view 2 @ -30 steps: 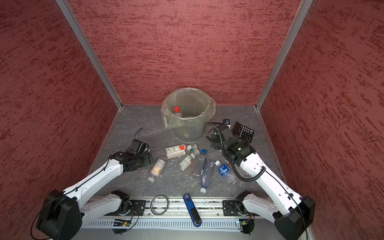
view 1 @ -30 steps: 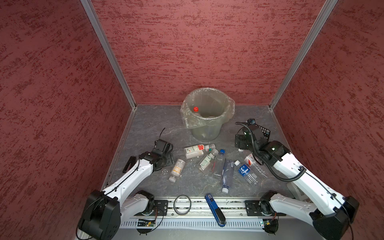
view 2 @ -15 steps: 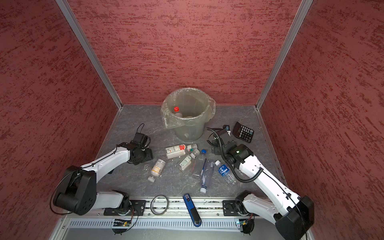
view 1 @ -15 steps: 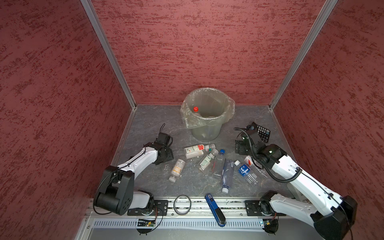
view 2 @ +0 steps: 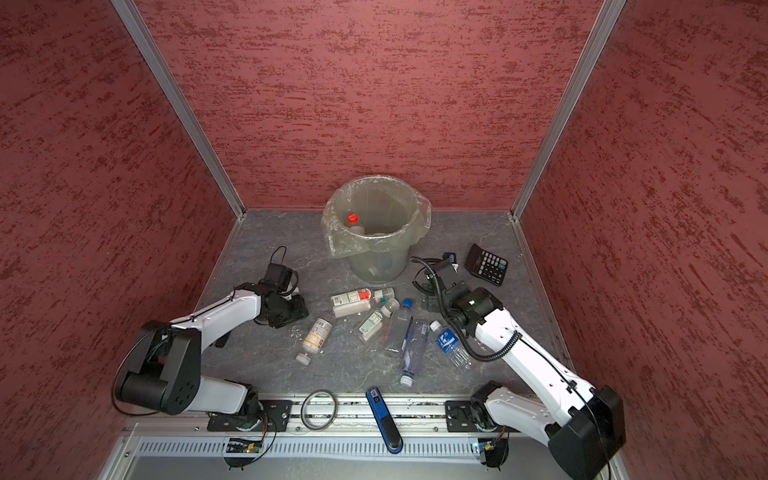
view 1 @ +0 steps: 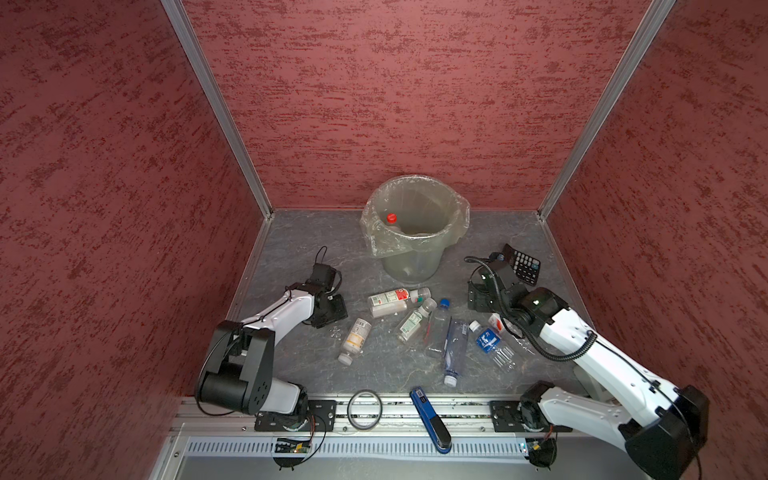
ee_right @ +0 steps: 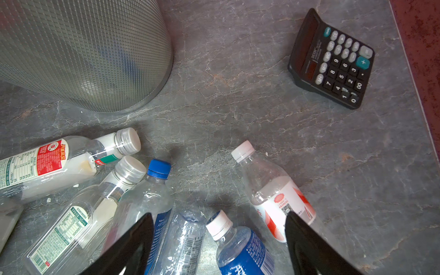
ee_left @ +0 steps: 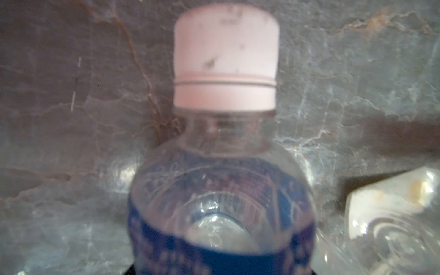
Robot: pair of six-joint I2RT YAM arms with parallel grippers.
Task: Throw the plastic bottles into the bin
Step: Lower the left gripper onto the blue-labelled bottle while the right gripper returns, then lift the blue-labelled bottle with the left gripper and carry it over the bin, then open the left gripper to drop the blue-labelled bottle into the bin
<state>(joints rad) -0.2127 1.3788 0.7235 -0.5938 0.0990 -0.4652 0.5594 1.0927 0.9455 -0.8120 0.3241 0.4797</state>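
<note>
My left pincer [view 1: 329, 308] sat low on the grey table [view 1: 291, 249], left of the heap. Its camera was filled by one blurred bottle [ee_left: 223, 202], clear with a dark blue label and a pale, scuffed cap [ee_left: 226, 59]. No finger showed there, so I could not tell whether I gripped it.

My right pincer [ee_right: 219, 214] hung released, jaws wide, over the plastic bottles [view 1: 415, 324] lying on their sides in front of the bin [view 1: 415, 262]. They were clear, some crumpled:
- one with a red-and-white label [ee_right: 47, 162]
- one green-labelled [ee_right: 71, 226]
- one blue-capped [ee_right: 147, 197]
- a crushed one [ee_right: 183, 240]
- a blue-labelled one with a white cap [ee_right: 240, 250], below the gap between my fingers
- another red-and-white one [ee_right: 278, 197] beside one finger [ee_right: 309, 242]

A yellow-labelled bottle [view 1: 355, 338] lay apart, nearer my left arm. Inside the bin, translucent grey and bag-lined, a red-capped bottle [view 1: 391, 217] showed. A black calculator [view 1: 524, 266] lay right of the bin.
</note>
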